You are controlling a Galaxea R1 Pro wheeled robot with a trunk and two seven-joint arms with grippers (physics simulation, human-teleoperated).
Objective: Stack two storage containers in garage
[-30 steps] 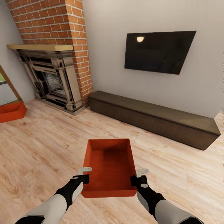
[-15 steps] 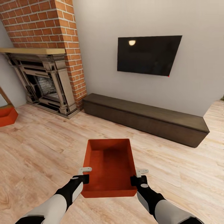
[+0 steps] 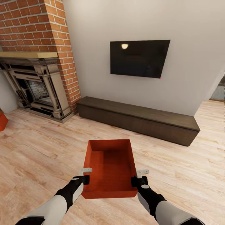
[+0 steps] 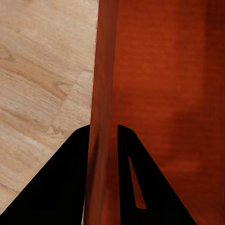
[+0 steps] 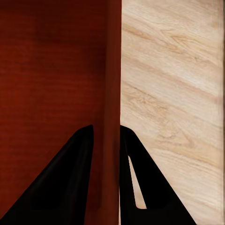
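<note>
The living room's white wall (image 3: 193, 62) carries the black TV (image 3: 139, 58), with the long dark cabinet (image 3: 137, 118) running low beneath it and the red-brick fireplace (image 3: 34, 56) filling the corner to one side. Pale plank flooring (image 3: 37, 156) spreads underneath, so the garage is yet to be reached.

A sliver of red-orange at the far edge of the floor (image 3: 2, 121) looks like the second storage container, left standing near the hearth; too little of it shows to be sure.

The carried storage container (image 3: 109, 167) hangs level in front of the robot, open top up, well clear of the planks. It is held by its two long walls, one arm to each side, which I'd judge keeps it from tipping while the robot travels.

The left gripper (image 3: 84, 178) has its fingers (image 4: 129, 164) clamped over the thin left wall, one inside the bin and one outside. The right gripper (image 3: 136, 180) does the same on the opposite wall, its fingers (image 5: 79, 159) pinching the wall between them.
</note>
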